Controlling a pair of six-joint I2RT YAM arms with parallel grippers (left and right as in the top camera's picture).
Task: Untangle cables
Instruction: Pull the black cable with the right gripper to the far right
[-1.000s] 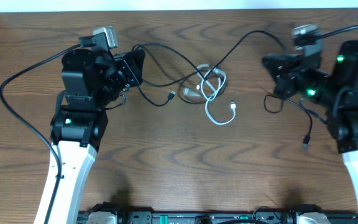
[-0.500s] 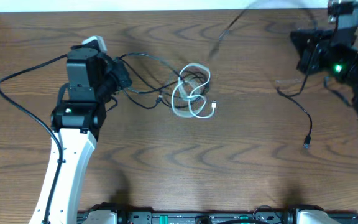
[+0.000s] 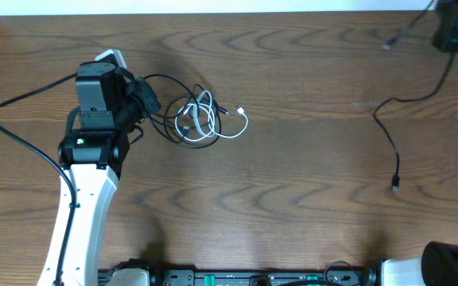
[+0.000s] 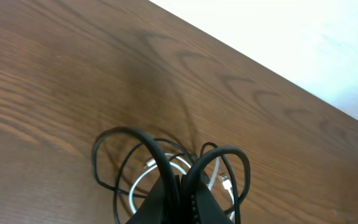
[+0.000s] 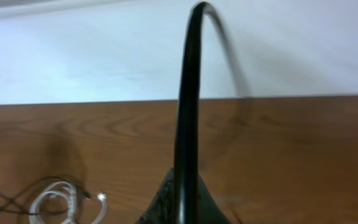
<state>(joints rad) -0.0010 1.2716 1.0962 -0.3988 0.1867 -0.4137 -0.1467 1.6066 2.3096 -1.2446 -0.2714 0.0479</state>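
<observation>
A bundle of a white cable [image 3: 201, 119] and thin black cables [image 3: 165, 127] lies left of the table's middle. My left gripper [image 3: 145, 103] is at its left side. In the left wrist view its jaws [image 4: 182, 199] are shut on black cable loops [image 4: 160, 155], with the white cable [image 4: 138, 186] just beyond. My right gripper [image 3: 454, 28] is at the far right corner. In the right wrist view its jaws [image 5: 184, 202] are shut on a separate black cable [image 5: 188, 93]. That cable [image 3: 384, 127] trails down to a plug [image 3: 394, 187], apart from the bundle.
The left arm's thick black cable [image 3: 14, 135] loops over the table's left side. The table's far edge meets a white wall [image 4: 303, 37]. The white bundle also shows at the lower left of the right wrist view [image 5: 55, 202].
My left gripper has dragged the bundle to the left. My right gripper has moved right and away with the black cable, which has come out of the bundle.
</observation>
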